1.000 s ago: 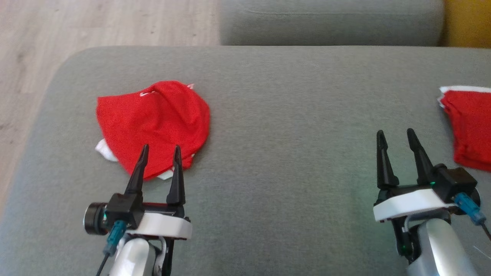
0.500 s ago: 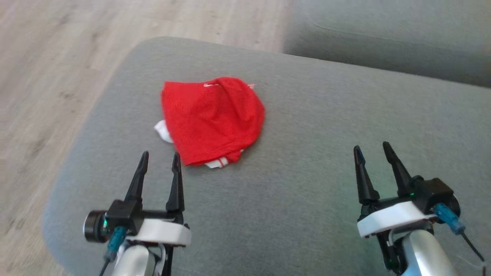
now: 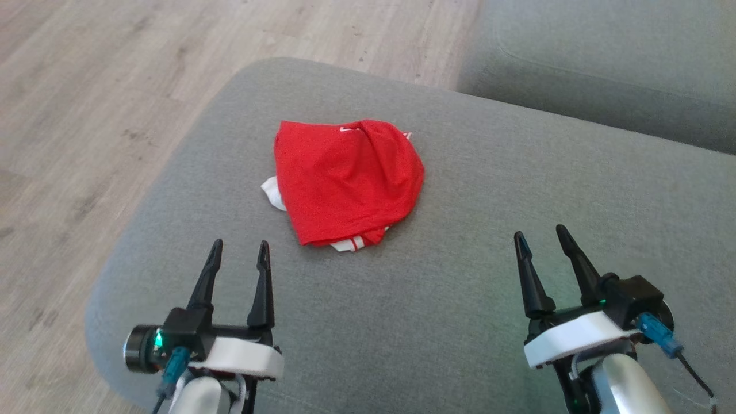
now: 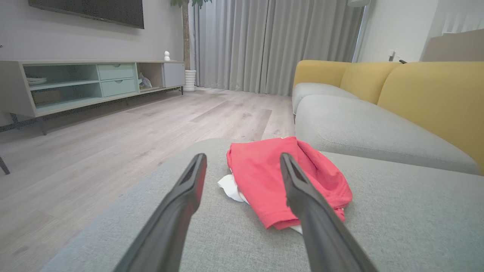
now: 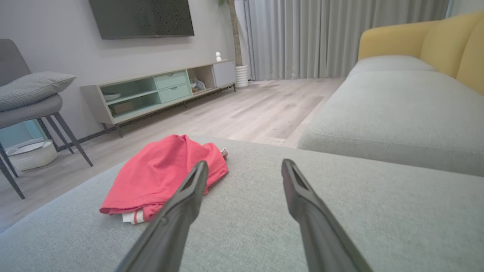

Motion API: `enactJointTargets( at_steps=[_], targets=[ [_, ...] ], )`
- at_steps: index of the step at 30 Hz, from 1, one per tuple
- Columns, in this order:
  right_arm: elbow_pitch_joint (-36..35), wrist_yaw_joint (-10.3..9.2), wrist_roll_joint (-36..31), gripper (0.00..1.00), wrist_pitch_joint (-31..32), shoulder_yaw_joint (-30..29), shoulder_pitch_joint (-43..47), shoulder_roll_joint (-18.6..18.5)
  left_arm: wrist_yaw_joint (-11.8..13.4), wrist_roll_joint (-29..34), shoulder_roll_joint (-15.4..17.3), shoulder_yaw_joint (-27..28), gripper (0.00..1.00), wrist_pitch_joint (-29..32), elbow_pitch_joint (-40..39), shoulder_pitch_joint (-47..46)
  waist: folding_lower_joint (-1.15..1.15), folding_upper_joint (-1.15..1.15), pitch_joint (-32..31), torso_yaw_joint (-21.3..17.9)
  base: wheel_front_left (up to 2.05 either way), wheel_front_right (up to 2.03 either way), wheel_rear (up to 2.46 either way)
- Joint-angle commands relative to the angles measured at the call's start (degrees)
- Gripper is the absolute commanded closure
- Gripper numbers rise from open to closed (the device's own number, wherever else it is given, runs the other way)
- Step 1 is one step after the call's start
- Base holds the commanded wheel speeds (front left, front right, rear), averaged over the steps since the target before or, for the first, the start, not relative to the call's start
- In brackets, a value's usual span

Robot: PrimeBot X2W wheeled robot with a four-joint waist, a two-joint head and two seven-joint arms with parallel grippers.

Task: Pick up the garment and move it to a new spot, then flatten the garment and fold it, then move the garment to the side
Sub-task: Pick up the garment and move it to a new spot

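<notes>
The view swings left as the robot turns; the left gripper (image 3: pixel 240 246) comes clear of the red garment (image 3: pixel 345 181), which now lies at its one o'clock.

Twin grippers, black over white over silver.

Left gripper (image 3: pixel 240 244) and right gripper (image 3: pixel 540 232) alike: two long dark fingers (image 3: pixel 263 287) tapering to blunt tips, grooved near tips in wrist views; black block (image 3: pixel 184 322) at base, white collar (image 3: pixel 241 356) beneath, pale silver forearm (image 3: pixel 627 385) below. Teal plug (image 3: pixel 175 362) on outer side of each, thin dark cable (image 3: pixel 693 376) trailing. Round black module (image 3: pixel 138 349) with green light (image 3: pixel 156 340) on left; small green glow at right finger root.
</notes>
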Motion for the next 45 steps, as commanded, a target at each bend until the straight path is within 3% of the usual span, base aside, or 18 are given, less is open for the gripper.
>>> enactJointTargets(
  at_steps=[1,6,12,19,26,27,28,29,39,45],
  targets=[
    [-1.7,-0.05,0.3,0.0,-0.6,1.3,-1.6,-0.2,-0.4,0.5,0.4,2.3,0.0,-0.5,-1.5,-1.9,0.0,0.0,0.6,-0.8,0.0,0.0,0.0],
    [-1.7,-0.05,-0.6,0.0,-0.6,0.7,-2.4,-0.2,-3.0,1.8,1.5,0.5,0.0,-0.1,3.0,-5.4,0.0,0.0,3.3,-3.3,0.0,0.0,0.0],
    [-1.7,-0.05,-2.0,0.0,-0.6,0.0,-3.6,-0.2,-6.9,3.0,3.4,-3.5,0.0,6.0,11.4,-12.3,0.0,0.0,7.2,-6.3,0.0,0.0,0.0],
    [-2.0,-0.05,-3.2,0.0,-0.6,-0.5,-5.1,-0.2,-8.5,3.6,6.0,-6.2,0.0,9.0,19.2,-19.0,0.0,0.0,10.6,-8.7,0.0,0.0,0.0],
    [-2.2,-0.05,-3.6,0.0,-0.6,-1.3,-6.3,-0.2,-8.3,4.7,7.5,-7.3,0.0,8.0,24.8,-23.4,0.0,0.0,12.9,-10.0,0.0,0.0,0.0],
    [-2.2,-0.05,-3.6,0.0,-0.6,-1.4,-6.4,-0.2,-8.3,4.8,7.5,-7.5,0.11,7.6,26.0,-24.2,0.0,0.0,13.1,-10.2,0.0,0.0,0.0],
    [-2.3,-0.05,-3.6,0.0,-0.6,-1.5,-6.4,-0.2,-8.2,4.9,7.5,-7.7,0.51,7.4,26.5,-24.7,0.0,0.0,13.2,-10.2,0.0,0.0,0.0],
    [-2.3,-0.05,-3.6,0.0,-0.6,-1.5,-6.5,-0.2,-8.1,4.9,7.5,-7.7,1.0,7.1,27.0,-25.0,0.0,0.0,13.3,-10.3,0.0,0.0,0.0],
    [-1.5,-0.05,-2.7,0.0,-0.6,-1.9,-6.6,-0.2,-8.5,4.7,7.5,-9.4,1.0,4.8,28.2,-27.1,0.0,0.0,11.6,-10.0,0.0,0.0,0.0],
    [-1.4,-0.05,-0.9,0.0,-0.6,-1.1,-6.2,-0.2,-9.2,2.5,7.3,-12.3,1.0,3.9,21.5,-28.9,0.0,0.0,8.7,-11.2,0.0,0.0,0.0]
  ],
)
